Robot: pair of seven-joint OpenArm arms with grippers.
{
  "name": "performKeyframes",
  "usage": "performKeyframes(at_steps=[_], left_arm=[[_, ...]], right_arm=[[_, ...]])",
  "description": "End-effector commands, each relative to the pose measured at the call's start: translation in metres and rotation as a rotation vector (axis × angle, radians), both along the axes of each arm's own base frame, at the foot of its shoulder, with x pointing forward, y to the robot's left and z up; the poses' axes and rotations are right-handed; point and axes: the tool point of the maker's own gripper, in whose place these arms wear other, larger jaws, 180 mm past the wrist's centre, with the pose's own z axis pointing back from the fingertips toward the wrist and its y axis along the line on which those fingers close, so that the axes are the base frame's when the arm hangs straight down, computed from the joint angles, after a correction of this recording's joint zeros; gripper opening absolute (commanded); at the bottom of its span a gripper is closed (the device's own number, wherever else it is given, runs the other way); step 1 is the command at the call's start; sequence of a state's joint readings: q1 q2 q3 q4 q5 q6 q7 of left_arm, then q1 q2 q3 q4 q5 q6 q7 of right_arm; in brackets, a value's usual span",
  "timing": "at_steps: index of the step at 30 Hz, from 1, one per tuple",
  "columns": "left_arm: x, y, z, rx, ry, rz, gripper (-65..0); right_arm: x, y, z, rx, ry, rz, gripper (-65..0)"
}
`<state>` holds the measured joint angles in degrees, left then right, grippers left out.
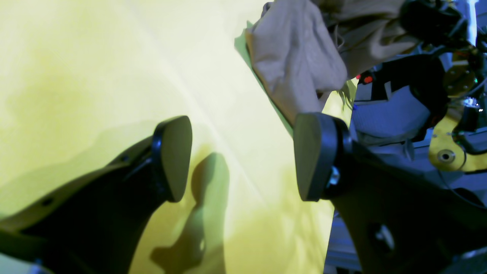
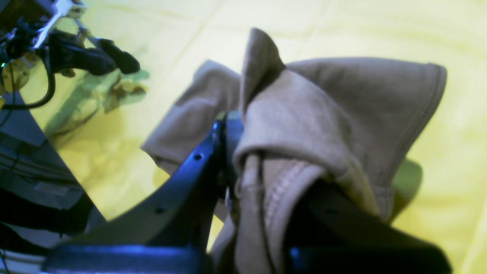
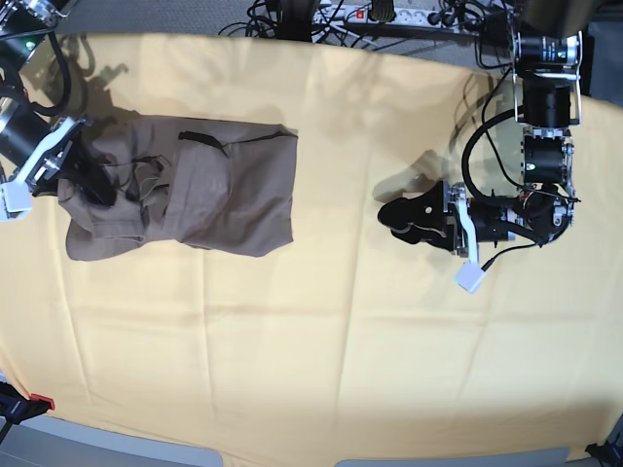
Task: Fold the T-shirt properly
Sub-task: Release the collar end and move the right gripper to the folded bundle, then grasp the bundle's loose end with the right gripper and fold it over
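The taupe-brown T-shirt (image 3: 209,190) lies bunched at the left of the yellow cloth (image 3: 321,331) in the base view. My right gripper (image 3: 86,183) is shut on a fold at the shirt's left end. In the right wrist view the fabric (image 2: 323,110) drapes over the gripper (image 2: 247,152) and hides one finger. My left gripper (image 3: 394,216) is open and empty over bare yellow cloth, well to the right of the shirt. In the left wrist view the left gripper (image 1: 243,158) stands wide open, with the T-shirt (image 1: 293,57) far off at the top.
The yellow cloth (image 1: 95,68) covers the whole table. Cables and a power strip (image 3: 389,15) lie along the back edge. A red-tipped clamp (image 3: 29,401) sits at the front left corner. The left arm's column (image 3: 545,88) stands at the back right.
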<state>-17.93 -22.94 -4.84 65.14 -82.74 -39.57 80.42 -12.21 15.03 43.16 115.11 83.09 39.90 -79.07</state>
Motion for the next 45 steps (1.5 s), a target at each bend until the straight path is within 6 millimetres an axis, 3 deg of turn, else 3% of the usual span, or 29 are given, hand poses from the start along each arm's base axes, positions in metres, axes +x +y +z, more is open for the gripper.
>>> performKeyframes(at_steps=[1,6,13,20,21,24,25,26,30,35,37,41,45], left_arm=[[0.010,0.005,0.018,-0.016,-0.055,0.007,-21.5],[0.010,0.011,0.018,-0.001,-0.055,0.012,-21.5],[0.010,0.011,0.018,0.000,-0.055,0.012,-21.5],[0.010,0.011,0.018,0.000,-0.055,0.012,-21.5],[0.010,0.011,0.018,0.000,-0.055,0.012,-21.5],[0.010,0.011,0.018,0.000,-0.055,0.012,-21.5],[0.010,0.011,0.018,0.001,-0.055,0.012,-21.5],[0.010,0.011,0.018,0.000,-0.055,0.012,-21.5],[0.010,0.011,0.018,0.000,-0.055,0.012,-21.5],[0.010,0.011,0.018,0.001,-0.055,0.012,-21.5],[0.010,0.011,0.018,0.000,-0.055,0.012,-21.5],[0.010,0.011,0.018,0.001,-0.055,0.012,-21.5],[0.009,0.014,0.016,0.010,-0.051,0.013,-21.5]], right_arm=[[0.003,0.007,0.018,0.014,-0.068,0.021,-65.0],[0.006,0.057,0.017,0.103,-0.079,0.141,-65.0],[0.030,0.108,-0.003,-0.006,-0.076,0.216,-65.0],[0.021,0.162,-0.033,-0.135,-0.043,0.362,-64.2],[0.020,0.169,-0.035,-0.147,-0.051,0.379,-57.4],[0.018,0.186,-0.040,-0.207,-0.079,0.420,-27.5],[0.018,0.191,-0.041,-0.224,-0.087,0.436,-20.9],[0.019,0.196,-0.040,-0.234,-0.095,0.450,-17.9],[0.021,0.210,-0.030,-0.231,-0.136,0.497,-17.6],[0.027,0.207,-0.014,-0.273,-0.183,0.496,-17.7],[0.030,0.199,0.003,-0.299,-0.233,0.464,-17.7],[0.039,0.166,0.033,-0.344,-0.320,0.338,-17.9],[0.042,0.129,0.028,-0.354,-0.280,0.219,-17.9]])
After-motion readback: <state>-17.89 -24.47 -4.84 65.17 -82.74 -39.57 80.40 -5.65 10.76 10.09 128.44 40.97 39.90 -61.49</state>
